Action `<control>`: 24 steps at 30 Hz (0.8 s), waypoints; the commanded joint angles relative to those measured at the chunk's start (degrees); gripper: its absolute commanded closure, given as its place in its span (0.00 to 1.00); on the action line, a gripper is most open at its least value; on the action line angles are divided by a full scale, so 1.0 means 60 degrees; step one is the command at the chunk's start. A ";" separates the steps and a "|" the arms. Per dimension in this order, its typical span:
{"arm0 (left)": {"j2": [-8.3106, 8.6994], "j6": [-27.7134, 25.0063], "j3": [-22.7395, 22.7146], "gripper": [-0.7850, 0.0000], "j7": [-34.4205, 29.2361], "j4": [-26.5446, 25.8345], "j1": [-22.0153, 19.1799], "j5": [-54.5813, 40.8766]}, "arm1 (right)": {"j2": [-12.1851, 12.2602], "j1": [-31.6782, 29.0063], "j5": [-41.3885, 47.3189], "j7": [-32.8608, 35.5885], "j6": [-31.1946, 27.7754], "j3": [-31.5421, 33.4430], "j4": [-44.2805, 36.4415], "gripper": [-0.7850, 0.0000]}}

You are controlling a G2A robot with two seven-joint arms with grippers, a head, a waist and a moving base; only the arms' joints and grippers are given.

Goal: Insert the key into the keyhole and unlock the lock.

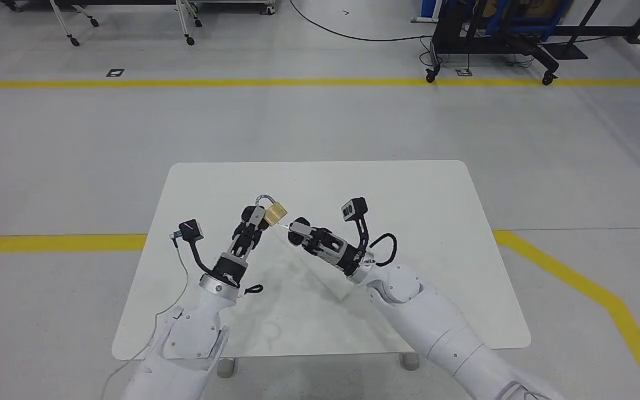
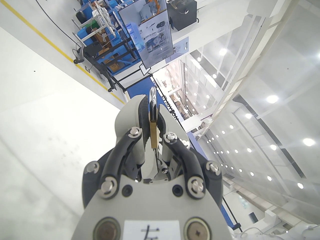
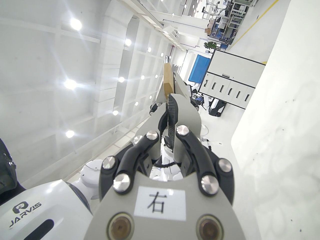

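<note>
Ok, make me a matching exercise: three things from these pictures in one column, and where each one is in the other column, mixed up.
Things:
1. lock
2. key
3. table

Places:
A. held in the right gripper
B. white, beneath both grippers
C. held in the left gripper

Pairs: 1-C, 2-A, 3-B.

This is a robotics lab set in a large industrial hall. The pale floor is marked with yellow tape lines (image 1: 300, 83), and a wheeled black frame (image 1: 495, 45) stands far right beyond the white work table (image 1: 450, 200). Blue equipment racks (image 2: 100, 33), a large display screen (image 2: 152, 28), a white drawer cabinet (image 3: 230, 86) and high round ceiling lights (image 3: 75, 24) show it too.
</note>
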 commanded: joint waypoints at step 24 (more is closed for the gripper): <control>-0.0097 0.0278 -0.0282 1.00 -0.0422 -0.0251 0.0319 -0.0534 | -0.0157 -0.0347 -0.1196 -0.1506 -0.0962 0.0702 -0.0003 1.00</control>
